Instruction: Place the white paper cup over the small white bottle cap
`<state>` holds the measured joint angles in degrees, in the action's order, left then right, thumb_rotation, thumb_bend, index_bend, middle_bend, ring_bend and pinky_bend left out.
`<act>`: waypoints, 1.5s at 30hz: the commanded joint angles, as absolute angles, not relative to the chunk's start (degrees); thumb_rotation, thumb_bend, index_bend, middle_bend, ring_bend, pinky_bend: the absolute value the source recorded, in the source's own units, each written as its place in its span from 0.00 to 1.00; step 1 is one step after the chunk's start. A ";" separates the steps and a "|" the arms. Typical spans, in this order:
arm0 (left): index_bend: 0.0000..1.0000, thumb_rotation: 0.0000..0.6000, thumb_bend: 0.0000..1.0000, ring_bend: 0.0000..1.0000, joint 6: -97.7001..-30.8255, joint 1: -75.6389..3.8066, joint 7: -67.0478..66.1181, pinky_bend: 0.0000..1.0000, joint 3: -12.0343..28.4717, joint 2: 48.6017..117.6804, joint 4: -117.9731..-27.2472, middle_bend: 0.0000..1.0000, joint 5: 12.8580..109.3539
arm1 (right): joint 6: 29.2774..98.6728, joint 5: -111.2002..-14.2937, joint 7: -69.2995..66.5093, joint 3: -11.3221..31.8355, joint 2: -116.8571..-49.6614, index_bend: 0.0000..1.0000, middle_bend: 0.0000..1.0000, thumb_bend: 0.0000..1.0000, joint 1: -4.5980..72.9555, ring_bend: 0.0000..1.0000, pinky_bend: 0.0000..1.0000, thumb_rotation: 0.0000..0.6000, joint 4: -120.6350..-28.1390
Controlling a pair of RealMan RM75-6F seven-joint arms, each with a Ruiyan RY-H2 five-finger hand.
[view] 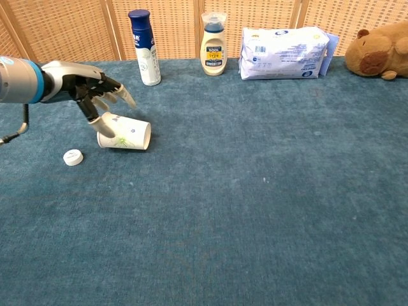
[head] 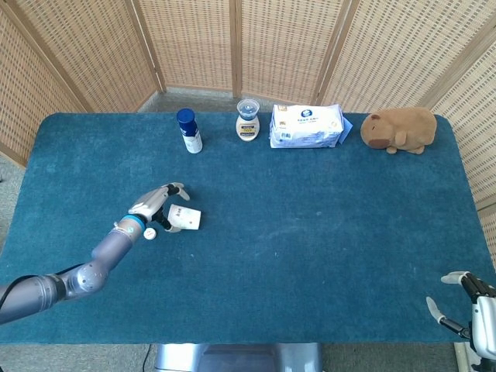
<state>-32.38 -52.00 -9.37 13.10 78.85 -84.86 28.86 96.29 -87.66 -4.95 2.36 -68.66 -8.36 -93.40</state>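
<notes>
The table (view: 255,210) carries a paper cup (view: 125,134) lying on its side, mouth toward the left. The left hand (view: 95,95) rests its spread fingers against the cup's open end; a firm grip cannot be confirmed. The bottle cap (view: 73,157) lies just beside the cup, uncovered. The right hand (head: 473,306) appears open at the table edge.

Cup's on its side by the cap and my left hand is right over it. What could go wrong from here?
The white paper cup lies on its side on the blue cloth, so a nudge from the left hand may roll it away. Its mouth faces toward the small white bottle cap, but it needs turning over first. The cap sits close by; sweeping fingers might knock it.
</notes>
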 commanded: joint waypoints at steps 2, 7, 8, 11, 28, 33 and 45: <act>0.19 1.00 0.13 0.00 -34.39 -54.35 -13.62 0.05 10.13 75.59 -87.33 0.06 29.86 | 96.67 -87.90 -5.25 2.38 -68.59 0.41 0.37 0.32 -8.50 0.38 0.38 0.70 -93.44; 0.19 1.00 0.13 0.00 -38.14 -54.64 -14.21 0.05 10.37 72.37 -92.34 0.06 30.99 | 97.16 -88.37 -5.74 2.31 -68.64 0.41 0.37 0.32 -8.68 0.38 0.38 0.70 -93.17; 0.19 1.00 0.13 0.00 -39.16 -54.70 -14.88 0.05 10.09 72.01 -93.02 0.06 31.57 | 97.24 -88.45 -5.85 2.31 -68.65 0.41 0.37 0.32 -8.71 0.38 0.38 0.70 -93.13; 0.21 1.00 0.15 0.00 -42.23 -55.12 -18.16 0.05 8.35 71.28 -95.17 0.06 33.35 | 97.45 -88.64 -6.28 2.31 -68.72 0.41 0.37 0.32 -8.77 0.38 0.38 0.70 -92.85; 0.21 1.00 0.16 0.00 -52.43 -60.72 -35.48 0.05 1.72 78.41 -96.90 0.06 30.39 | 97.81 -88.51 -8.45 2.30 -68.95 0.41 0.37 0.32 -9.20 0.38 0.38 0.70 -91.17; 0.21 1.00 0.16 0.00 -54.55 -61.97 -38.56 0.05 1.91 82.19 -95.28 0.06 28.25 | 98.27 -88.13 -9.35 2.38 -68.92 0.41 0.37 0.32 -9.66 0.38 0.38 0.70 -90.51; 0.24 1.00 0.18 0.00 -55.55 -63.13 -41.40 0.05 2.88 88.76 -90.19 0.06 24.09 | 98.89 -87.36 -10.95 2.53 -68.64 0.41 0.37 0.32 -10.52 0.38 0.38 0.70 -89.29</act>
